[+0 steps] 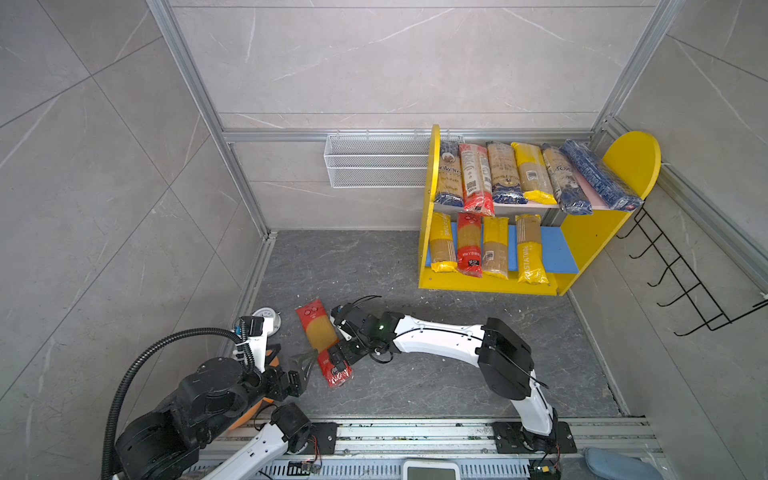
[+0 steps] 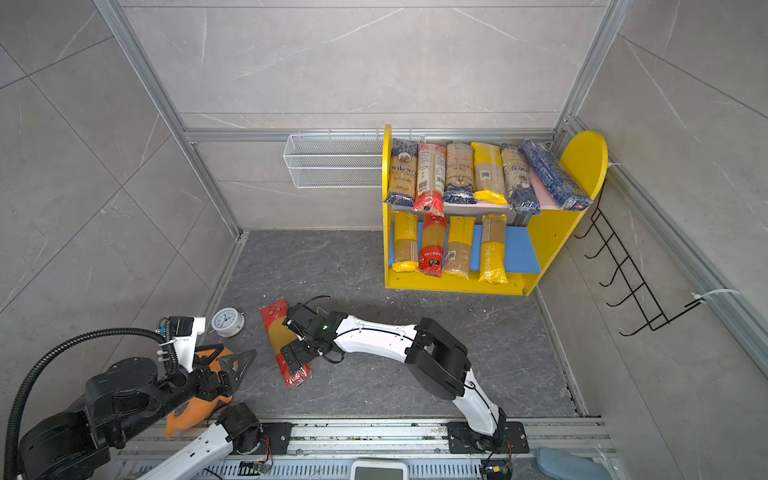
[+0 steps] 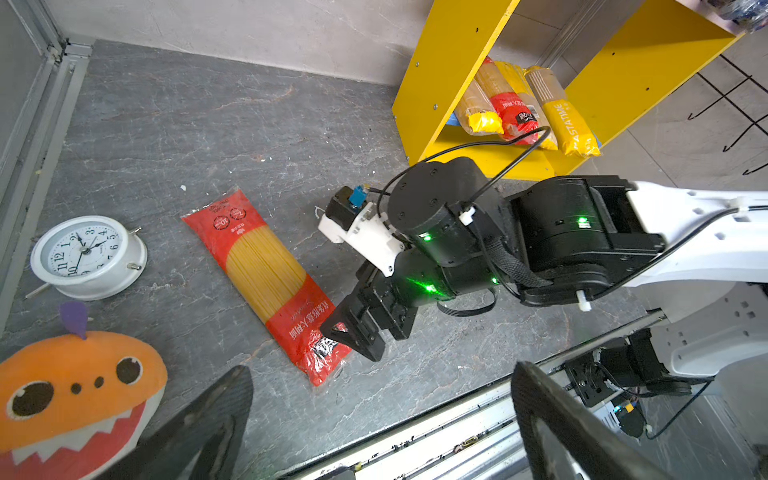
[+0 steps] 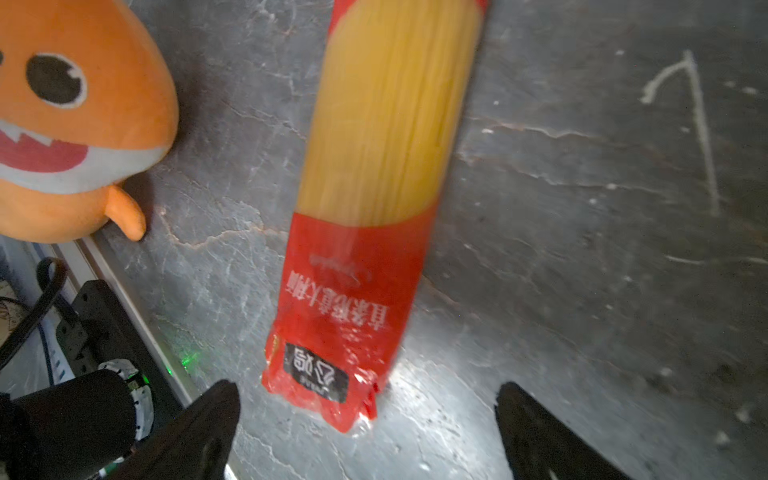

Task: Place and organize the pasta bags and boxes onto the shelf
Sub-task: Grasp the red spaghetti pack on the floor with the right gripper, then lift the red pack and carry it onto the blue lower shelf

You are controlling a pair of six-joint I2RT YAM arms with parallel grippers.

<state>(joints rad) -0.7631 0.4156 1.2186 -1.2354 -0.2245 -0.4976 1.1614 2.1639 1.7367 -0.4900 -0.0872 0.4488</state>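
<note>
A spaghetti bag [image 1: 321, 338] with red ends lies flat on the dark floor in both top views [image 2: 284, 341]. My right gripper [image 4: 368, 399] hovers open over the bag's near red end [image 3: 316, 349], a finger on each side and nothing gripped. At the front left my left gripper [image 3: 382, 374] is open and empty, away from the bag. At the back right stands the shelf [image 1: 490, 286]. Several pasta packs [image 1: 532, 174] lie side by side on its pink upper board, and several more [image 1: 494, 245] on the blue lower board. A dark blue pack [image 1: 598, 174] slants against the right panel.
A white alarm clock [image 2: 227, 322] lies on the floor left of the bag. An orange plush toy [image 3: 75, 395] sits by the left arm. A white wire basket [image 1: 374, 162] hangs on the back wall, a black hook rack [image 1: 685, 286] on the right wall. A metal rail [image 1: 415, 432] runs along the front.
</note>
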